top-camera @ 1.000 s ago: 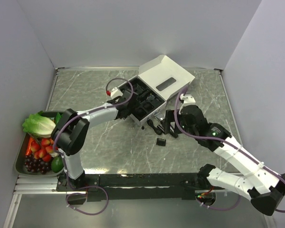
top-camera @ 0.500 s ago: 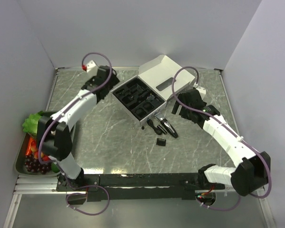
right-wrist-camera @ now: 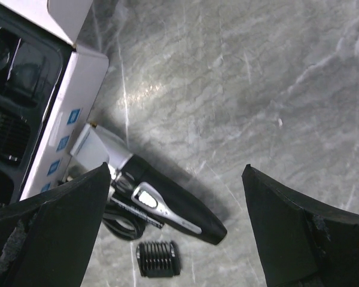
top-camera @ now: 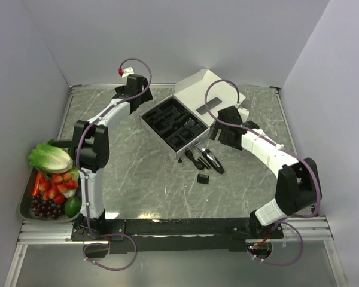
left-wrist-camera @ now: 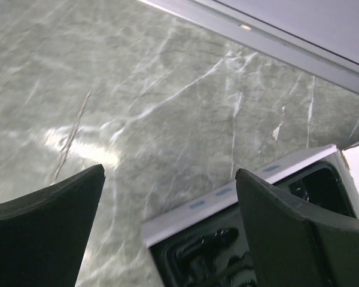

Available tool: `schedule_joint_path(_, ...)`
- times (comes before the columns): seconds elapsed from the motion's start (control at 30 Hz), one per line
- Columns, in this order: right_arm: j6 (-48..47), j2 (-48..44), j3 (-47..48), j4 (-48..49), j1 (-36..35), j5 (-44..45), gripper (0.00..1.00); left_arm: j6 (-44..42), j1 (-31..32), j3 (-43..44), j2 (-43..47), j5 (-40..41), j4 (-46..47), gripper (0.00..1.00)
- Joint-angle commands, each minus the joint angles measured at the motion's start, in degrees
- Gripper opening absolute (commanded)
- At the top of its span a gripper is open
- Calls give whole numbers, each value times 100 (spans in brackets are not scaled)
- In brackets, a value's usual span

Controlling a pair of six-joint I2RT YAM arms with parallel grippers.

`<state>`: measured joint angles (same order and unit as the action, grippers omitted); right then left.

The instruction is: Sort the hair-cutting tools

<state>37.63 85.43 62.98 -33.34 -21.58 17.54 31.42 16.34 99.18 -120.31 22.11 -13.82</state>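
The black-and-silver hair clipper [top-camera: 213, 160] [right-wrist-camera: 167, 206] lies on the marble table in front of the white box [top-camera: 157, 134]. A coiled black cord [top-camera: 194, 158] [right-wrist-camera: 122, 222] lies against its left side. A small black comb attachment [top-camera: 202, 178] [right-wrist-camera: 158, 259] rests alone nearer the arms. My right gripper [top-camera: 220, 135] [right-wrist-camera: 176, 170] hangs open above the clipper's right, holding nothing. My left gripper [top-camera: 139, 100] [left-wrist-camera: 170, 173] is open and empty over the box's back-left corner [left-wrist-camera: 227, 197]. The box's black insert [top-camera: 173, 122] holds dark parts I cannot make out.
The box's lid [top-camera: 206, 95] stands open toward the back right. A metal tray [top-camera: 25, 206] with lettuce, strawberries, grapes and a lime sits at the left edge. Grey walls close in the table on three sides.
My left arm pulled out of the box and swung to the back left, jaws spreading wider. My right arm moved lower and drew back to the box's right side.
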Motion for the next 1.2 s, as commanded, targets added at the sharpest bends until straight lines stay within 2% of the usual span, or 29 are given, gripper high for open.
schedule_joint_path(0.0,254,307,390,126,49,101,100,-531,-148,488,-325,-531,582,97)
schedule_joint_path(0.3,403,1072,847,135,58,-154,100,-295,-210,770,-836,-1217,705,97)
schedule_joint_path(0.77,447,1793,1392,-41,49,-172,100,391,-298,-592,-564,-1999,1698,97)
schedule_joint_path(1.17,369,2145,1708,-41,49,-181,100,681,-351,-1585,24,-2184,2383,96)
